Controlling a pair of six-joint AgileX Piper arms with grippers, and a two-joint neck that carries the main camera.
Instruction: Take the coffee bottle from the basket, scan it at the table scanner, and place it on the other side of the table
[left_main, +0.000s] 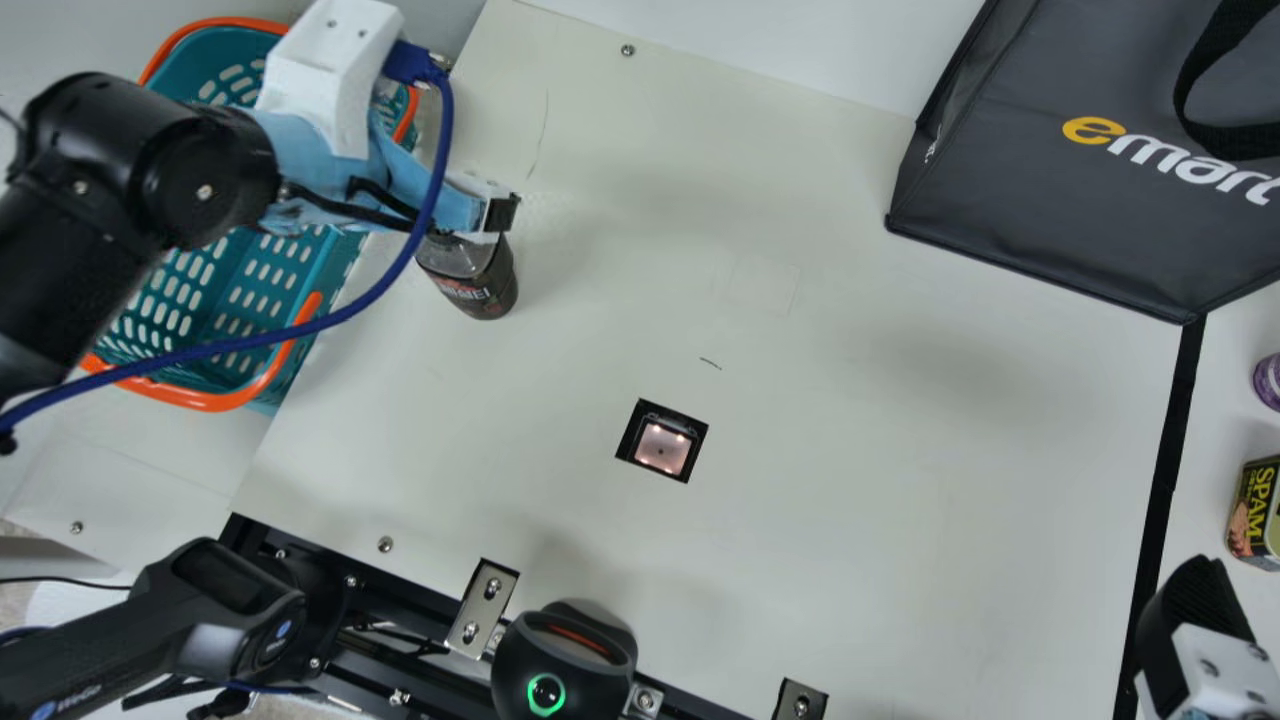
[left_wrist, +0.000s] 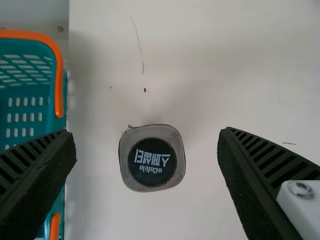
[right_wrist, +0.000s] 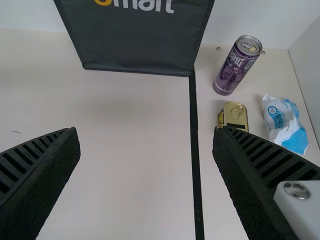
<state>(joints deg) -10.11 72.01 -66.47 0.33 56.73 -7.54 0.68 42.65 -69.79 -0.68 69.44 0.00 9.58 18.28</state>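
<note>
In the main view, I see the coffee bottle (left_main: 475, 288) out of its basket (left_main: 210, 403), standing on the table (left_main: 900, 450) just beside it. My left gripper (left_main: 492, 213) is over its top. The table scanner (left_main: 662, 447) is well apart from the bottle. I think my job now is to get a good hold of it.

In the left wrist view, my fingers are spread wide and hold nothing. The round-cornered bottle top shows about midway between them, with a gap on each side. I should go straight down and keep the bottle in the middle, so no finger knocks it over. One finger looks close to the basket's edge, so I need to go slowly there and not bump it. Then I should squeeze gently but snugly, and lift before I go sideways. I can't tell where the code is, so I may have to turn the bottle over the scanner.

In the right wrist view, my right gripper (right_wrist: 145, 135) has its fingers spread too, with nothing between them. Past the black line (right_wrist: 195, 135) are a purple can (right_wrist: 237, 66), a tin (right_wrist: 233, 115) and a packet (right_wrist: 281, 119). I guess the bottle goes over there.
</note>
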